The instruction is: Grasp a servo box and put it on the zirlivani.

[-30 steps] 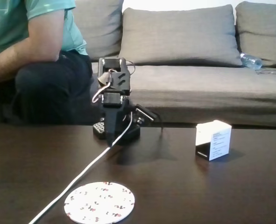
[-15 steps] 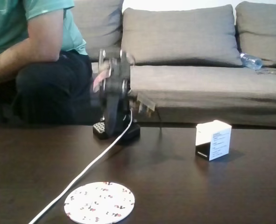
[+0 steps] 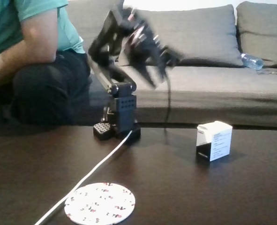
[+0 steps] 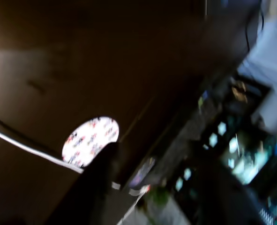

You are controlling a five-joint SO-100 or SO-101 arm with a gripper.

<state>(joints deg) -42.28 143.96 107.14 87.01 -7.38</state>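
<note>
The small white cardboard servo box [image 3: 214, 140], cube-like with a black-text label on the face turned toward the camera's right and a dark side panel, sits upright on the dark glossy wooden table [image 3: 185, 187], below and right of the raised black gripper [image 3: 150, 77]. The flat round white zirlivani disc [image 3: 100, 203] speckled with red marks lies low and left of it, beside a white cable [image 3: 89, 174]. Motion blur hides how the jaws stand; a grey fabric sofa [image 3: 199, 61] and a seated person [image 3: 30, 56] are behind.

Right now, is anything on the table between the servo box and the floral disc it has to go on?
Nothing stands between them in the fixed view. The servo box sits at right, the zirlivani at front left, with bare dark table between. The white cable runs past the disc's left side, off that path.
</note>
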